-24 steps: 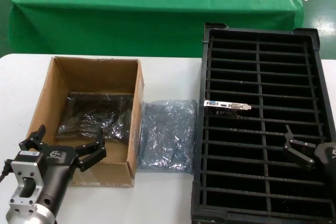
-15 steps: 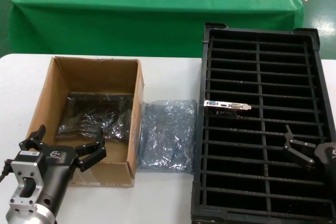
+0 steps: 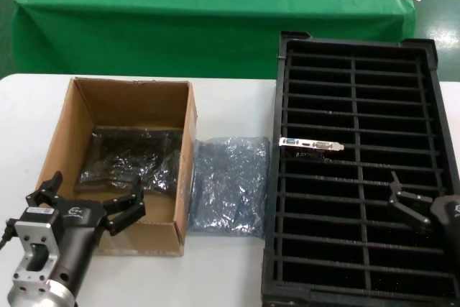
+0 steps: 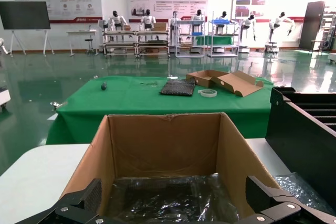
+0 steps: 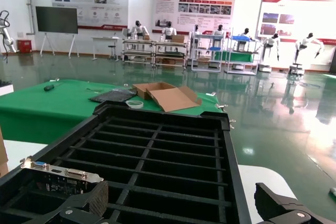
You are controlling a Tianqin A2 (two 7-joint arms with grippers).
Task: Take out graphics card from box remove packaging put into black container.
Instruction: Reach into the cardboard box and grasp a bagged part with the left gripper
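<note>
One graphics card (image 3: 311,144) already stands in the black container (image 3: 430,55) at right. The left pincer (image 3: 92,205), spread wide at lower left, should drop squarely onto the bagged card (image 3: 131,157) in the box (image 3: 185,150). The right pincer (image 3: 411,205) waits open, lower right.

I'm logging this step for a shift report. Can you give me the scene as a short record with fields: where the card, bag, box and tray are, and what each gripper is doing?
graphics card: standing in a slot of the black container, left half
packaging: empty bag on the table between box and container
box: open, another bagged item inside
left gripper: open, at the box's near edge
right gripper: open, over the container's right half
</note>
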